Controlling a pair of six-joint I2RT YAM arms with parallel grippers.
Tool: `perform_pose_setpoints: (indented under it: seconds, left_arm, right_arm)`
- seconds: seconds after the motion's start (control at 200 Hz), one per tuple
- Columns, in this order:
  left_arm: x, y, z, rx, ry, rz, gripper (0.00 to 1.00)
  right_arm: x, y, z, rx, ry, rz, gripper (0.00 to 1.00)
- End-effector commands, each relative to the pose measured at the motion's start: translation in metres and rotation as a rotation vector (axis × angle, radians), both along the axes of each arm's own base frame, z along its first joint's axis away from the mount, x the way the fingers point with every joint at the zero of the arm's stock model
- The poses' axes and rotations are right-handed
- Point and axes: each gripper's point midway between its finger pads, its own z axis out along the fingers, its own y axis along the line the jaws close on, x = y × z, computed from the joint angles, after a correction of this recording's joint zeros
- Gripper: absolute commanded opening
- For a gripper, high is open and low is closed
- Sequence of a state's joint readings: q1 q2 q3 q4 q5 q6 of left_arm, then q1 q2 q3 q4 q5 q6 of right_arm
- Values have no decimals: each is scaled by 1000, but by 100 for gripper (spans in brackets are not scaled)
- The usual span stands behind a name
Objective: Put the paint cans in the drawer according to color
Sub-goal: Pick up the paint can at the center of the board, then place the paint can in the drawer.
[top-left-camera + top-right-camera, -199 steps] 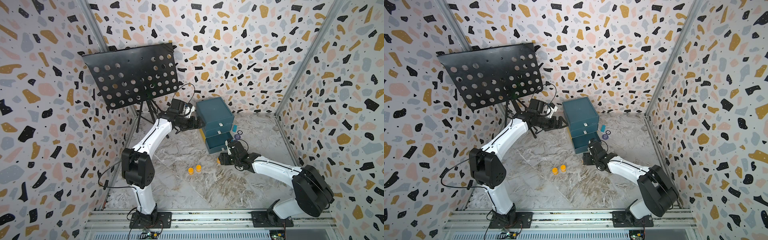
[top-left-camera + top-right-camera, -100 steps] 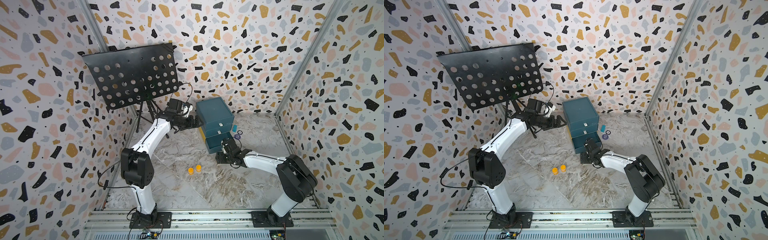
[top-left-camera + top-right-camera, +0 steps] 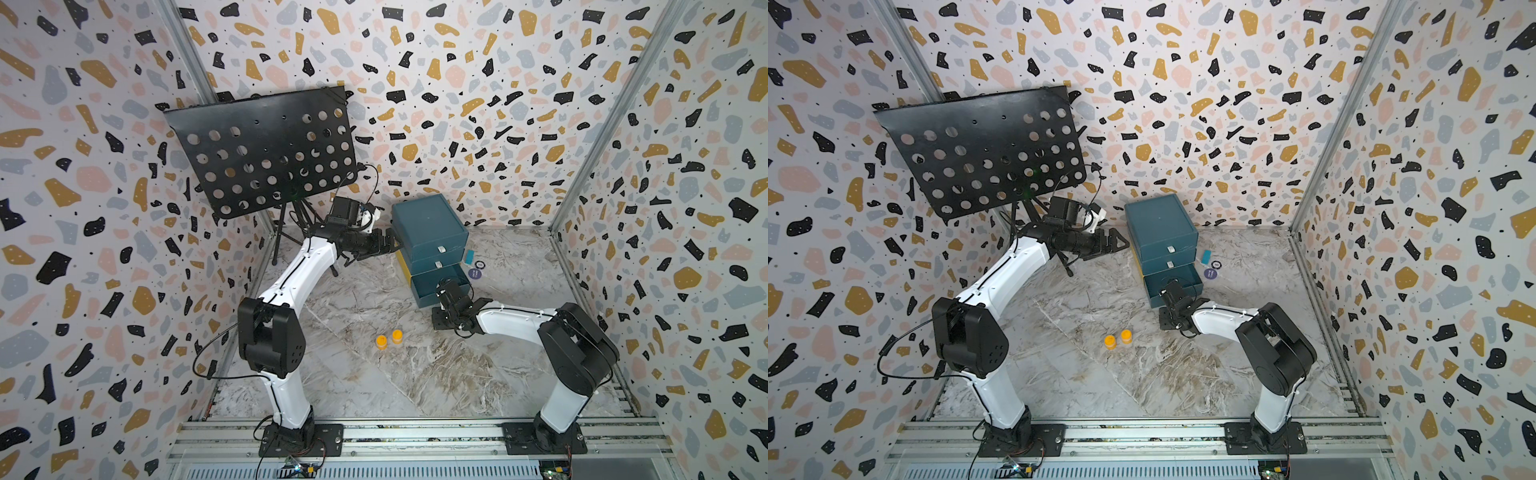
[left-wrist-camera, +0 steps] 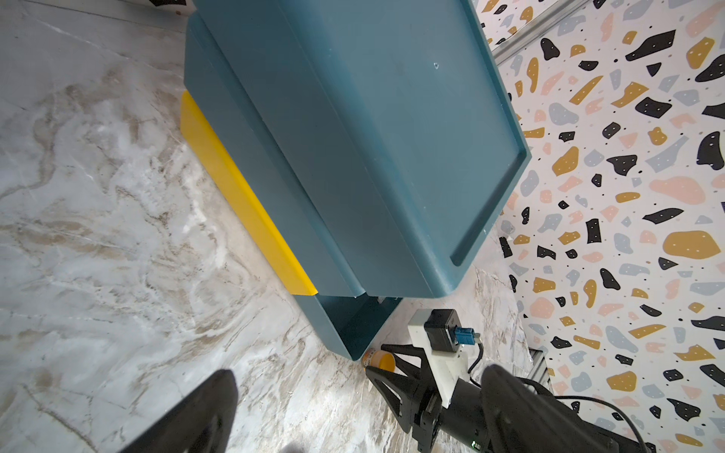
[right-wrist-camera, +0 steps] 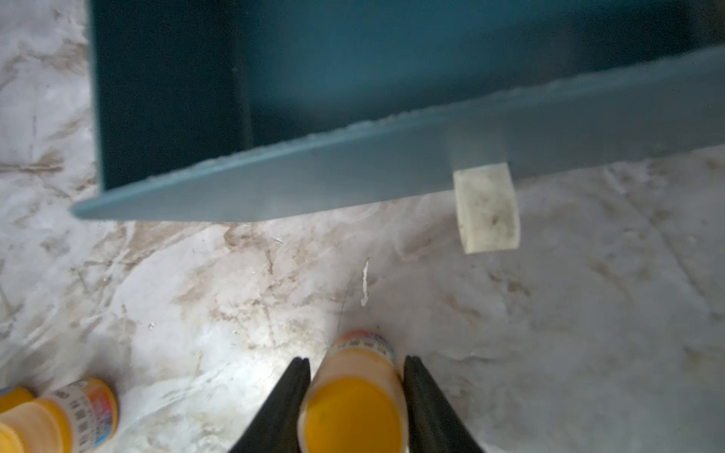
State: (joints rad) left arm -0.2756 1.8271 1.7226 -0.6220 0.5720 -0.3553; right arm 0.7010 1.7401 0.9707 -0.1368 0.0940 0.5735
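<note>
Compared with one second before, the right arm is folded more. Its elbow (image 3: 577, 349) sits further left and a little higher in both top views. The right gripper (image 5: 355, 362) is almost at the same place as before, just below the front of the open bottom drawer (image 3: 417, 291), near the centre of the frame.

In the right wrist view, at the bottom centre, its two black fingers (image 5: 282, 408) stand against both sides of a paint can (image 5: 353, 408) with a yellow-orange lid, so the gripper is closed on this can. The can is apart from the drawer front and its white pull tab (image 5: 486, 208). I cannot tell if it rests on the marble floor (image 3: 374, 291) or is just above it. In the left wrist view the same can is just beside a front corner of the drawer. In the top views the gripper hides it.

Two other paint cans (image 3: 381, 340) stand side by side on the floor, left of and below the right gripper, and they have not moved since the earlier pictures. The left gripper (image 3: 390, 244) is also nearly where it was, beside the left side of the blue-green cabinet (image 3: 428, 224). I cannot tell whether its fingers are apart or together.
</note>
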Motion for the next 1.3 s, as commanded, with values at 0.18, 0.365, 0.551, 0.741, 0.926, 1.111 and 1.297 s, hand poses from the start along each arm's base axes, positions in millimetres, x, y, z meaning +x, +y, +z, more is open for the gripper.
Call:
perform_pose_setpoints:
  seconds: [0.18,0.365,0.551,0.741,0.926,1.111,1.297]
  left_arm:
    - [-10,12,15,27,-55,10,100]
    - [-11,19,19,31,-67,31,100]
    - [-9,22,20,-32,-47,45,100]
    - [-8,23,18,-31,-50,51,100]
    - [-6,27,16,-37,-41,61,100]
    - [-4,30,18,-64,-36,72,100]
    - [-2,33,18,-79,-30,82,100]
  right_arm:
    - [-2,-15,64,-27,-112,4,29]
    - [-2,-25,116,-23,-200,-7,29]
    - [24,-7,152,-4,-250,13,30]
    - [64,20,142,21,-229,24,30]
    - [89,39,119,24,-217,20,30]
    - [96,42,88,1,-183,4,31]
    - [92,45,68,4,-144,9,50]
